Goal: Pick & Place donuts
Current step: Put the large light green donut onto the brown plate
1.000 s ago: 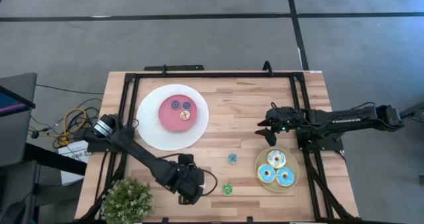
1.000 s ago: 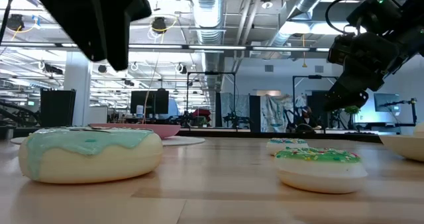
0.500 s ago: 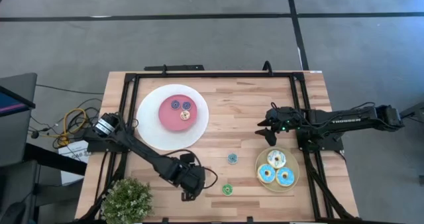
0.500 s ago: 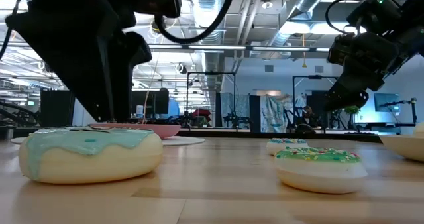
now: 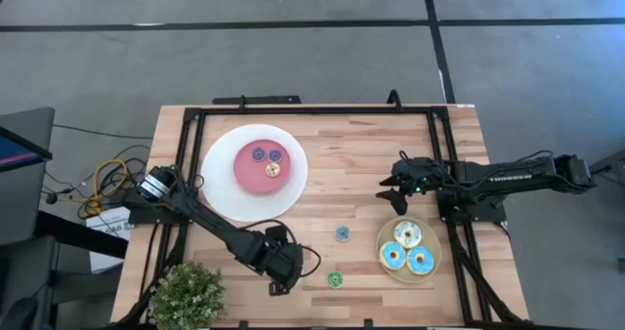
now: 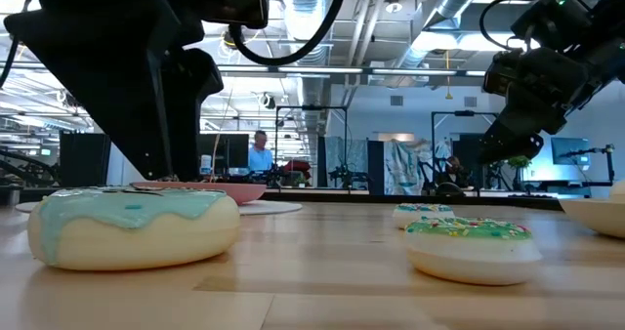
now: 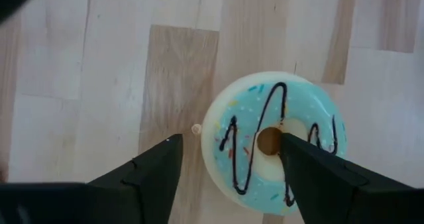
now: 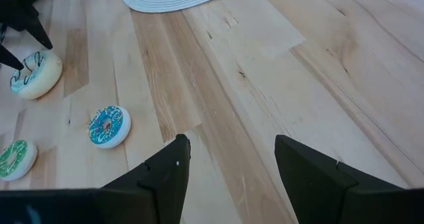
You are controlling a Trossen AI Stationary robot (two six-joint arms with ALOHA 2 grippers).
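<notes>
Your target, the pale teal-iced donut (image 7: 268, 143) with dark drizzle, lies flat on the worktop (image 5: 352, 164) at lower left of centre in the high view, hidden there beneath the left gripper (image 7: 228, 161). That gripper hangs directly above it, fingers (image 7: 149, 171) spread apart; one sits outside the rim and the other over the hole, which suggests a pinch across one side of the ring. Nothing is clamped yet. Two small donuts rest loose to its right: a blue one (image 5: 342, 233) and a green one (image 5: 335, 279). Three larger iced donuts fill the tan plate (image 5: 431, 243) at lower right. The pink plate on the white placemat (image 5: 220, 188) at upper left carries small donuts. Your right gripper (image 5: 389, 195) waits over bare worktop beyond the tan plate, its fingers apart and empty.
</notes>
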